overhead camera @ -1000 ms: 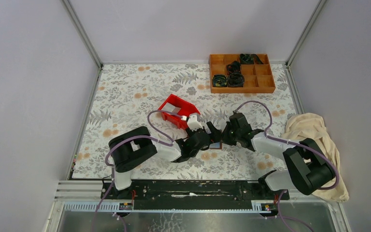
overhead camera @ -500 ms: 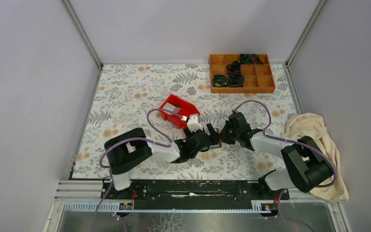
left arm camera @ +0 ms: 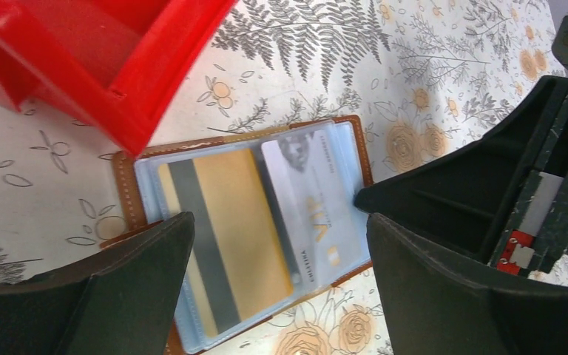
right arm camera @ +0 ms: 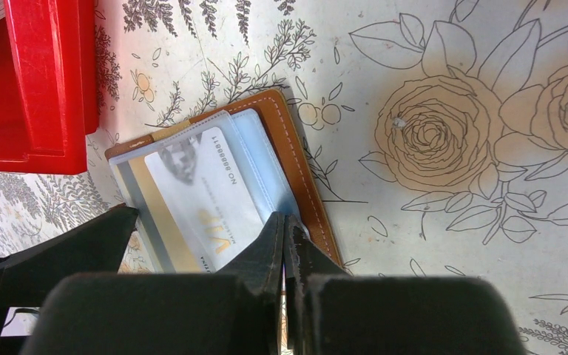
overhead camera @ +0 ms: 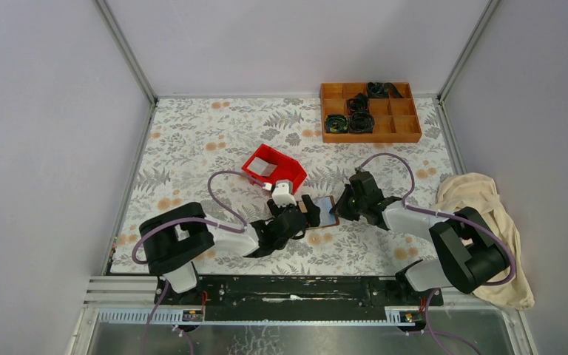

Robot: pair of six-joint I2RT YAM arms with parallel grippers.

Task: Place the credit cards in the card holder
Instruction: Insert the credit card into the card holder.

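Observation:
The card holder (left arm camera: pixel 124 192) lies open and flat on the flowered mat, brown leather outside, pale blue sleeves inside. A gold-tan credit card (left arm camera: pixel 229 222) with a dark stripe sits in its left sleeve, and a white credit card (left arm camera: pixel 314 196) sits in the right one. My left gripper (left arm camera: pixel 279 222) hovers open just above the holder, a finger on either side, holding nothing. My right gripper (right arm camera: pixel 285 220) is shut, its tip resting on the blue lining at the right edge of the card holder (right arm camera: pixel 296 155), beside the white card (right arm camera: pixel 207 185). From above, the card holder (overhead camera: pixel 328 207) shows between both grippers.
A red plastic bin (overhead camera: pixel 274 168) stands just behind the holder, close to my left gripper (overhead camera: pixel 307 214). An orange wooden compartment tray (overhead camera: pixel 370 112) with black items sits at the back right. A cream cloth (overhead camera: pixel 481 211) lies at the right edge by the right arm.
My left arm has drawn back to the left and towards the near edge, uncovering the open card holder. The right gripper has stayed at the holder's right edge.

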